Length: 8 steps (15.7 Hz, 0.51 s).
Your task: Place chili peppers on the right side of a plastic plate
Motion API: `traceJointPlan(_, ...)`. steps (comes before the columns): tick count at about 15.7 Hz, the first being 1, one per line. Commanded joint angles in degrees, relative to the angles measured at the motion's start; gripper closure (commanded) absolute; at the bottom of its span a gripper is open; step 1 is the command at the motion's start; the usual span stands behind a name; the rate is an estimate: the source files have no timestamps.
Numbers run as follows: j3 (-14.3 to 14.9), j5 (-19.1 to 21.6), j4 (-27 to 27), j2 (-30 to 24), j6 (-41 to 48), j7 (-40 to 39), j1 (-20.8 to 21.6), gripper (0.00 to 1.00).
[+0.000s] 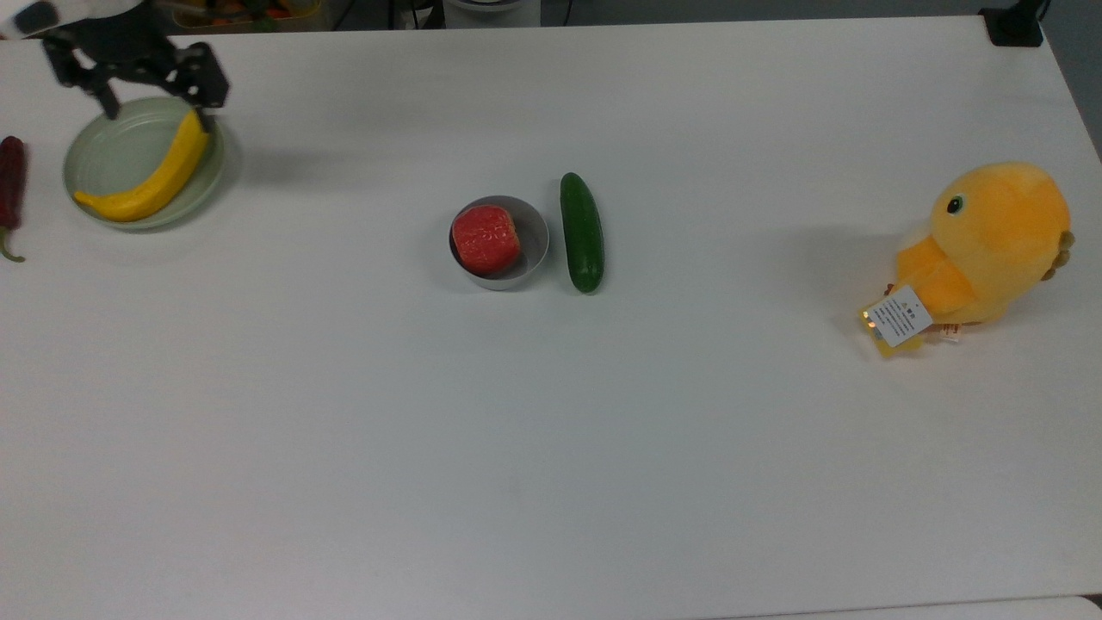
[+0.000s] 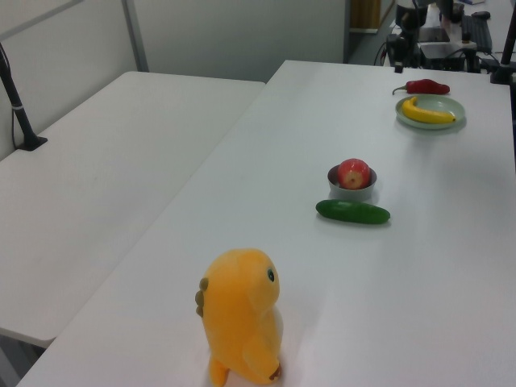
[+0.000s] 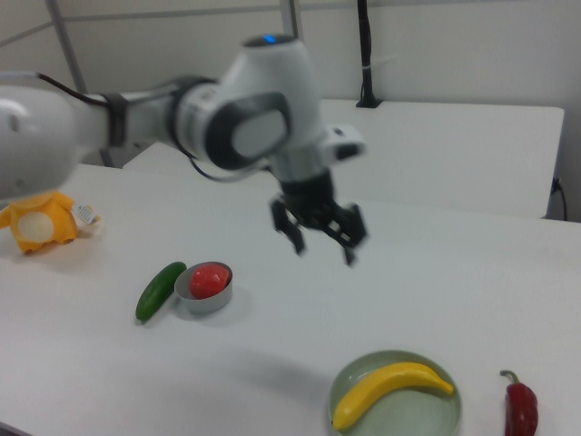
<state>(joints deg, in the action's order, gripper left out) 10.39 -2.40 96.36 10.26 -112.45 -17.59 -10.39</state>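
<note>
The red chili pepper [image 1: 11,183] is lying on the white table [image 1: 551,413], glossy and dark red, slightly wrinkled, with a thin curved green stem. In the top view it is sitting at the top view's far left edge, just beside the pale green plastic plate [image 1: 108,146] but apart from its rim, its long axis running up and down the picture and its stem pointing toward the bottom. In the right view the chili pepper [image 3: 520,408] is lying to the right view's right of the plate [image 3: 427,416], stem end pointing away from the camera. In the left view the pepper [image 2: 426,86] is resting just beyond the plate [image 2: 451,113], stem toward the left view's left.

A yellow banana [image 1: 155,176] is lying in the plate, curving across it.

The gripper [image 3: 322,247] is hanging in the air above the table with its two fingers spread wide apart, holding nothing and touching nothing. In the top view the gripper [image 1: 155,110] is hovering over the plate's upper rim.

Mid-table, a grey bowl [image 1: 529,250] is holding a red fruit [image 1: 485,238], a dark green cucumber [image 1: 582,231] is lying just beside it, and a yellow plush toy [image 1: 990,245] is standing well apart.
</note>
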Motion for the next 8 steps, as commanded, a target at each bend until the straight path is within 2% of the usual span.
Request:
traceJointPlan(1, -0.8, 5.2, 1.9, -5.9, 2.3, 9.3, 6.2, 0.00)
traceJointPlan(5, -1.9, 5.6, 2.2, -7.3, 2.6, 18.5, 14.0, 0.00)
traceJointPlan(8, -1.9, 5.6, 2.3, -7.3, 4.4, 20.7, 19.2, 0.00)
